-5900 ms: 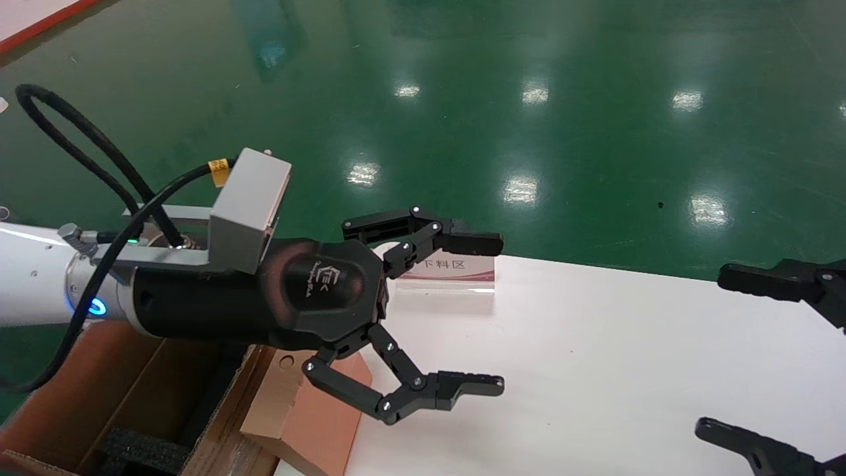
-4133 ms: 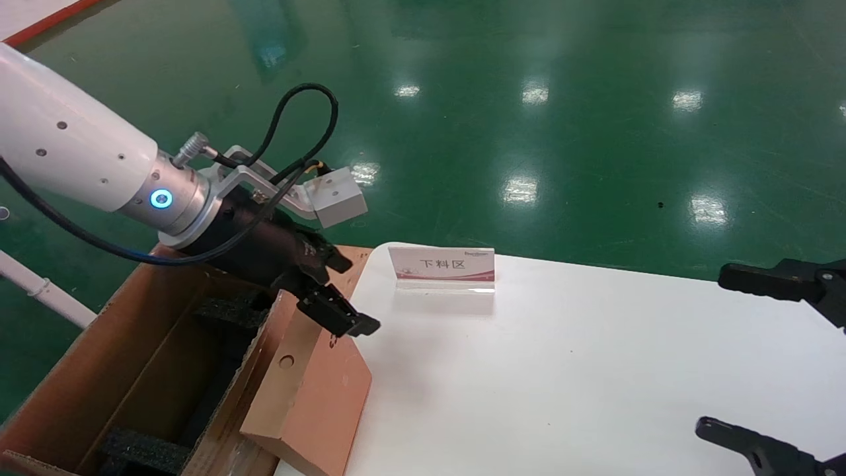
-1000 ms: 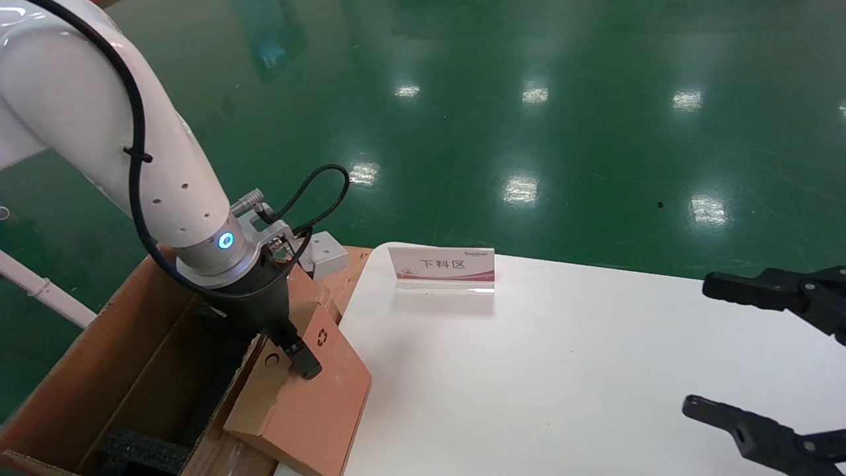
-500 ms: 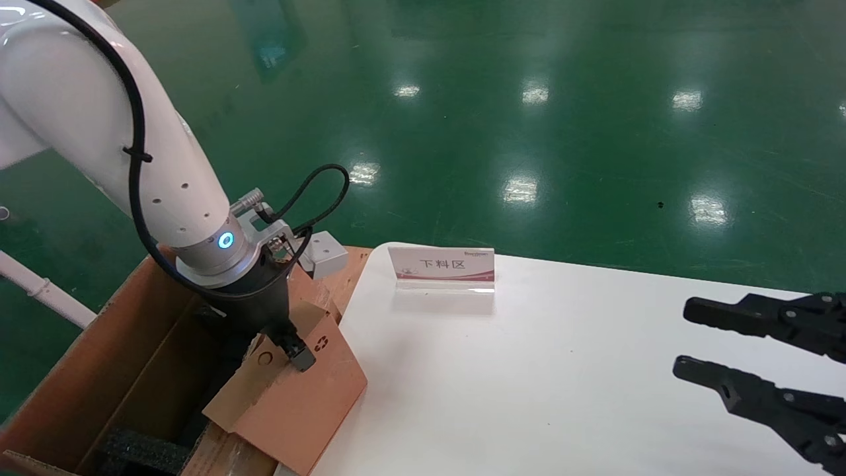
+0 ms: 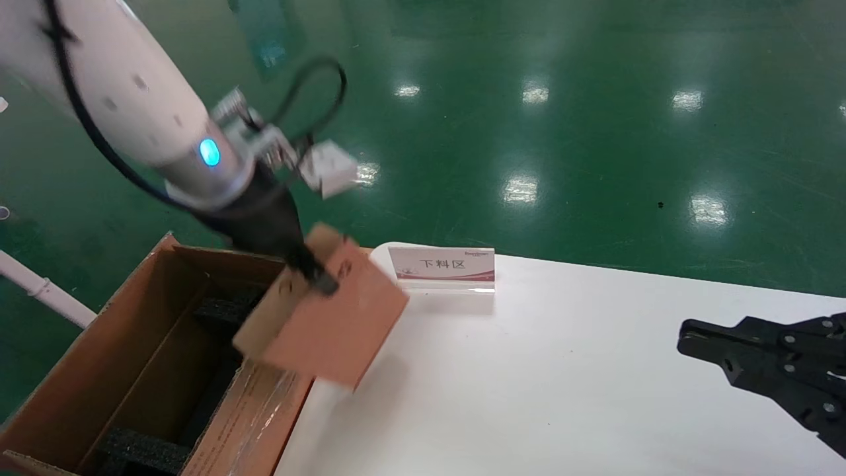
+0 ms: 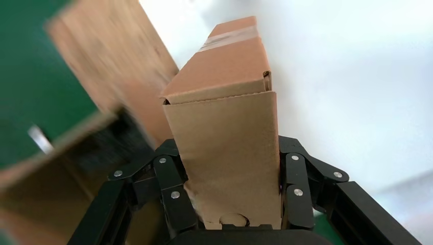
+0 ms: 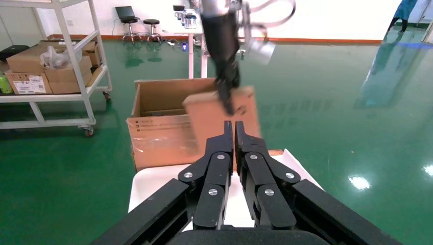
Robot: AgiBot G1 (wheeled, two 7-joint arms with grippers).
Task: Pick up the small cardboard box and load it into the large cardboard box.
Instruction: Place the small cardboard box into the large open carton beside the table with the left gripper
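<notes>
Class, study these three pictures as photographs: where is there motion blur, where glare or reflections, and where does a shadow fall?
Head view: the left gripper and the small cardboard box are smeared by motion; ceiling lights glare on the green floor; a soft shadow lies on the white table beside the box. Left wrist view: the large cardboard box is blurred. Right wrist view: the right gripper is sharp.

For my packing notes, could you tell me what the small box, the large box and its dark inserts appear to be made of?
Small cardboard box: plain matte brown cardboard, with folded flaps.
Large cardboard box: brown cardboard, with glossy clear tape on its flap.
Inserts: black and rough-textured, probably foam.
</notes>
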